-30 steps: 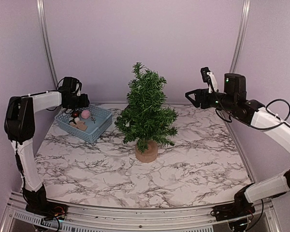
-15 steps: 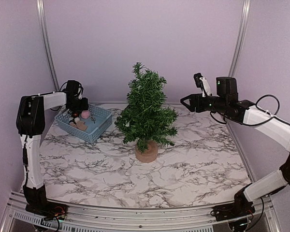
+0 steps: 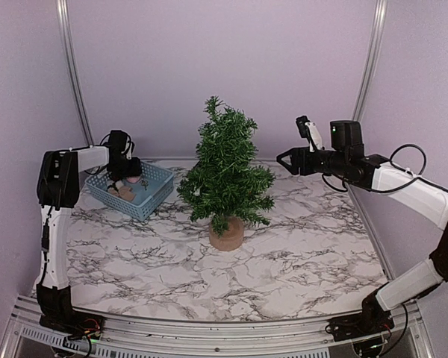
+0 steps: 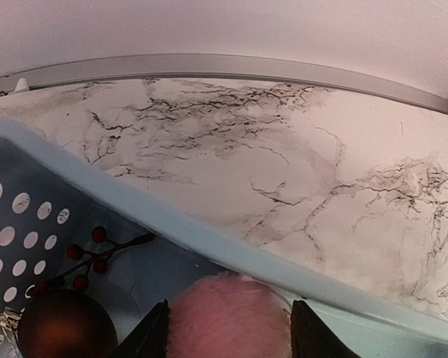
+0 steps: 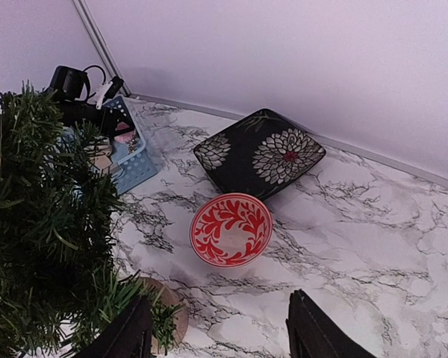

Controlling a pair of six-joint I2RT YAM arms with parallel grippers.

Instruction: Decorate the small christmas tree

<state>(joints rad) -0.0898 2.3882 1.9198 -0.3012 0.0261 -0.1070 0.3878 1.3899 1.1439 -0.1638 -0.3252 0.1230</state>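
Observation:
The small christmas tree (image 3: 224, 175) stands mid-table on its tan stump (image 3: 226, 233); in the right wrist view its needles (image 5: 37, 224) fill the left side. My left gripper (image 3: 128, 176) is down inside a light blue basket (image 3: 155, 195). In the left wrist view its jaws stand open round a fluffy pink ball (image 4: 230, 317), one black finger (image 4: 153, 334) on each side, close against the fluff. My right gripper (image 3: 284, 160) hangs open in the air just right of the tree's upper half, with nothing between its fingers (image 5: 313, 332).
The basket also holds a sprig of red berries (image 4: 86, 253) and a dark red bauble (image 4: 63, 328). Behind the tree lie a red-patterned bowl (image 5: 231, 229) and a black flowered square dish (image 5: 259, 151). The back wall runs close behind the basket.
My right arm has swung left, closer to the tree. My left gripper has moved down into the basket over the pink ball, its jaws narrowing a little.

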